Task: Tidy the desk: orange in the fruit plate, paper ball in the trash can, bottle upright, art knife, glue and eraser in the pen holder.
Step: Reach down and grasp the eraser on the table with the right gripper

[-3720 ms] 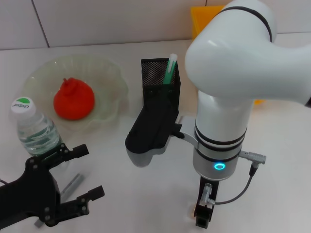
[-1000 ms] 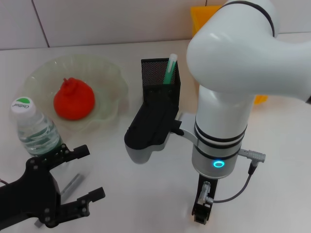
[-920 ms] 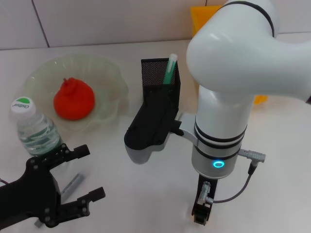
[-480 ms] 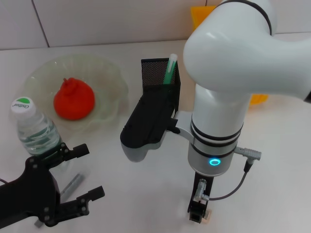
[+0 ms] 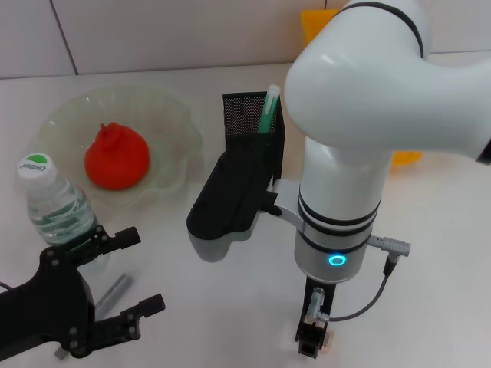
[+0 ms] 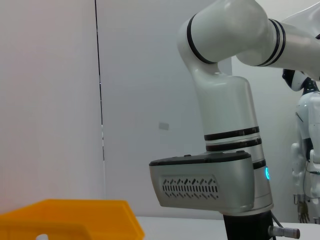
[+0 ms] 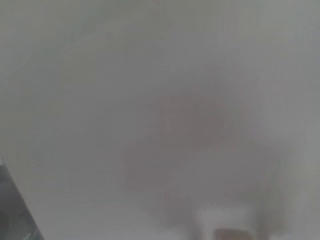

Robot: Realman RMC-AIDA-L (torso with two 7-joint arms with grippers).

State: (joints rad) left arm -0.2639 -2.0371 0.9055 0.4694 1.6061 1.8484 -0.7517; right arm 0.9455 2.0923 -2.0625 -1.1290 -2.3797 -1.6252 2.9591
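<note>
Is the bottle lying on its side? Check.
No, the bottle stands upright, white cap on top, beside the fruit plate.

A white surface [image 5: 230, 307] fills the head view, smooth and matte. Behind it rises a wall of pale tiles [image 5: 169, 34] with thin dark grout lines. A small grey stick-like object [image 5: 115, 291] lies near the front left edge of the surface, tilted; what it is cannot be told.

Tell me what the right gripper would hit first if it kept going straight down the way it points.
Most likely the eraser, a small tan block showing right at the right gripper tip, then the white desk. Depth is hard to judge; contact is unclear.
</note>
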